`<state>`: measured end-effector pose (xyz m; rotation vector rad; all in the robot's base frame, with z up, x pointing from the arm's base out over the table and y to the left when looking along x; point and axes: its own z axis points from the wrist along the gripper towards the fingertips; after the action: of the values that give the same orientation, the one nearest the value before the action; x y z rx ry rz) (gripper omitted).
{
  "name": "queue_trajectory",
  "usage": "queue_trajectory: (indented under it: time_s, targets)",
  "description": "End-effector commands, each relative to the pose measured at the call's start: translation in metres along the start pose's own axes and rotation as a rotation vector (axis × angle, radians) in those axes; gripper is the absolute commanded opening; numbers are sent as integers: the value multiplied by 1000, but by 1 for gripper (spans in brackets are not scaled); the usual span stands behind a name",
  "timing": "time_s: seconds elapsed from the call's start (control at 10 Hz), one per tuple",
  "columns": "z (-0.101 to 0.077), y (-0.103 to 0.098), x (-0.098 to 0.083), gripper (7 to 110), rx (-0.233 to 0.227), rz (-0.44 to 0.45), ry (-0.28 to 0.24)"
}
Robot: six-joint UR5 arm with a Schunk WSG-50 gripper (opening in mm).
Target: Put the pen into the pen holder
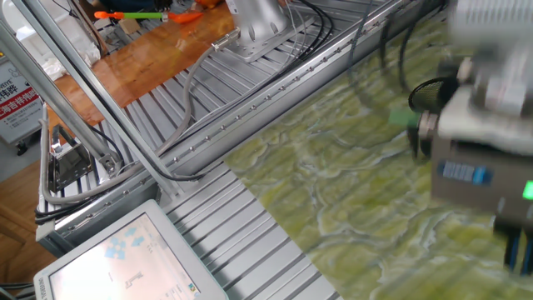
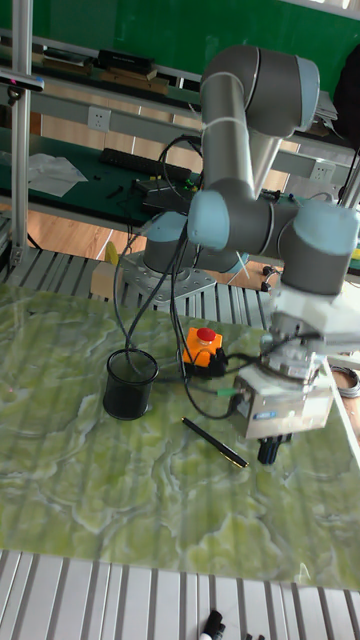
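Note:
The pen (image 2: pixel 214 428) is thin and black with a small gold end. It lies flat on the green marbled tabletop, slanting down to the right. The pen holder (image 2: pixel 130 383), a black mesh cup, stands upright to the pen's left. My gripper (image 2: pixel 270 451) hangs just right of the pen's gold end, low over the table, with nothing seen between its dark fingers. In the fixed view the gripper (image 1: pixel 518 246) is a motion blur. It hides the pen and most of the pen holder (image 1: pixel 426 88), leaving only part of the rim showing.
An orange box with a red button (image 2: pixel 202 350) stands behind the pen, with black cables running to it. A screen (image 1: pixel 125 260) sits at the front left beyond the slatted aluminium frame. A green-and-orange stick (image 1: pixel 137 16) lies on the far wooden bench.

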<state>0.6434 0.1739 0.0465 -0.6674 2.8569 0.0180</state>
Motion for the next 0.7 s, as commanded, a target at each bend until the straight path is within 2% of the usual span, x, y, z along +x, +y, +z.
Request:
queue_trajectory:
  time_s: [0.0, 0.1, 0.2, 0.3, 0.5, 0.6]
  targets:
    - [40, 39, 35, 7, -171, -98, 100]
    - [30, 36, 61, 7, -165, -141, 152]
    - [22, 12, 85, 7, -89, -184, 204]
    - [18, 8, 93, 7, -93, -189, 191]
    - [16, 6, 102, 7, -141, -213, 161]
    - [18, 5, 105, 7, -135, -214, 180]
